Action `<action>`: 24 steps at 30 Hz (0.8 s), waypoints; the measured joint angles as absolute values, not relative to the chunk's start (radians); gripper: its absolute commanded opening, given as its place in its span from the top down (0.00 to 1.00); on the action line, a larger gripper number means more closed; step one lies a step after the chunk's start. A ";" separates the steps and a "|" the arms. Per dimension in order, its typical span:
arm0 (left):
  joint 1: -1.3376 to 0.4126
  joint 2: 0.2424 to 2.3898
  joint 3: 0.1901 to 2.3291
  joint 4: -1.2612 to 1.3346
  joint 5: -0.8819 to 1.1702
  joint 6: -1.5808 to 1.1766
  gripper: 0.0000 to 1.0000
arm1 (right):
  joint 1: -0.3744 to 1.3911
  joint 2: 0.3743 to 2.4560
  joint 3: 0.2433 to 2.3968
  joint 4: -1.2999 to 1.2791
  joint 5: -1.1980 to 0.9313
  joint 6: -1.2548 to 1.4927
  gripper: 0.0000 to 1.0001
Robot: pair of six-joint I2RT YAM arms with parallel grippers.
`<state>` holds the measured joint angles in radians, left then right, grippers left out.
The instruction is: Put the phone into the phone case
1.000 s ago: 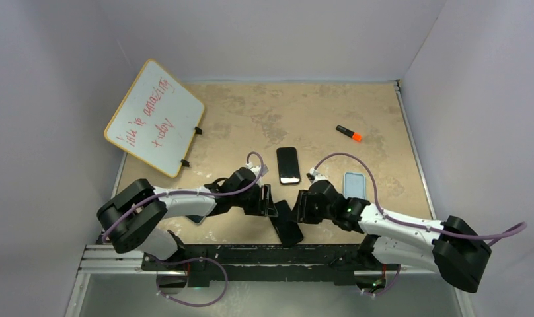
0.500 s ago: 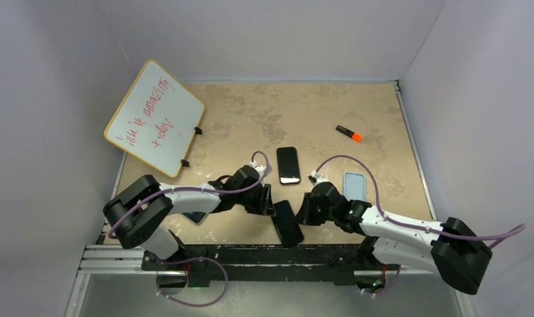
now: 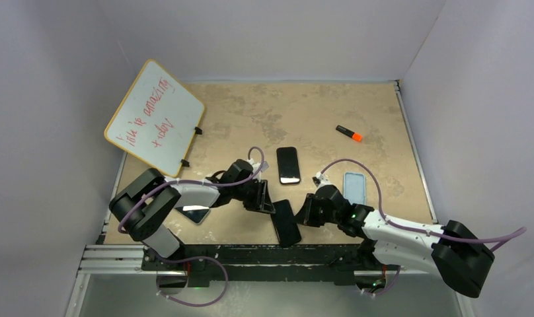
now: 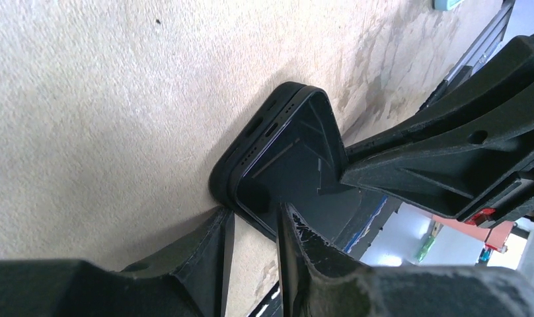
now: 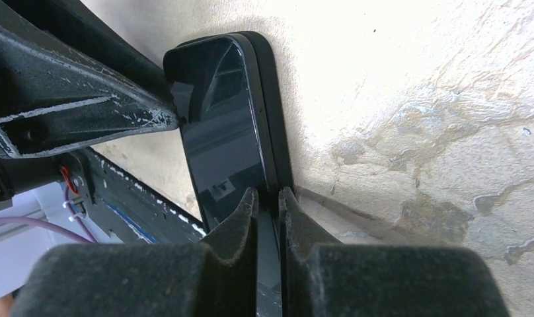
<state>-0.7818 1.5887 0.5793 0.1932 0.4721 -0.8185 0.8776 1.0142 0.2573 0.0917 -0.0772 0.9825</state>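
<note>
While the phone (image 5: 218,125) lies seemingly part-seated in its case (image 5: 275,99) near the worktop's (image 3: 264,112) front edge, the left pincer (image 4: 254,221) and right pincer (image 5: 269,195) are at the stacked rims from opposite sides, the left one part open. The pressing-in step appears under way. The next move likely calls for a firm squeeze along the edges, snapping the glossy glass slab into the matte, round-cornered black shell.
</note>
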 measured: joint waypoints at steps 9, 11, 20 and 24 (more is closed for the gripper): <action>-0.772 1.624 0.632 0.194 0.479 -0.810 0.56 | 0.881 0.977 0.248 0.091 -0.057 1.028 0.61; -0.778 1.625 0.649 0.186 0.467 -0.801 0.53 | 0.885 0.934 0.243 0.076 -0.042 1.036 0.55; -0.794 1.509 0.637 0.136 0.421 -0.793 0.52 | 0.886 0.805 0.220 0.050 -0.005 1.051 0.34; -0.794 1.492 0.602 0.141 0.415 -0.805 0.55 | 0.886 0.843 0.196 0.064 -0.004 1.055 0.33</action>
